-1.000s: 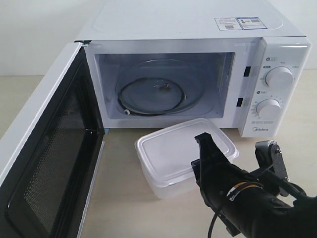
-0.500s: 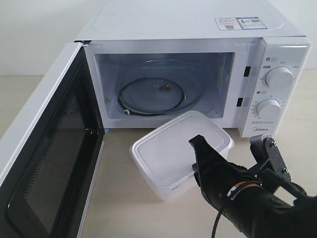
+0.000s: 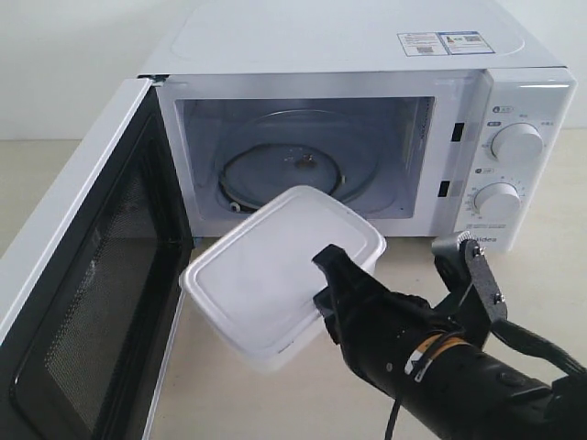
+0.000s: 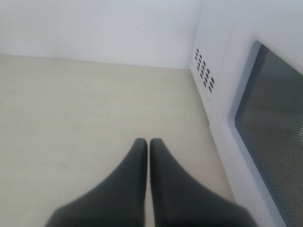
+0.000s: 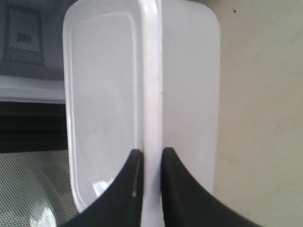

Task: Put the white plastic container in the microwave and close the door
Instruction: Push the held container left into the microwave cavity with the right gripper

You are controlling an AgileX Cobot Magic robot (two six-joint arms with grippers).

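Pinching white plastic container (image 3: 266, 275) rim (right gripper (image 5: 148, 155))

A pale cream table (image 3: 229, 385) with a faint wood grain filled the foreground. Behind it rose a plain white wall (image 3: 64, 64), smooth and matte, meeting the tabletop in a straight line. The light was soft and even, casting only weak shadows. One small dark speck (image 5: 234, 10) marked the table.
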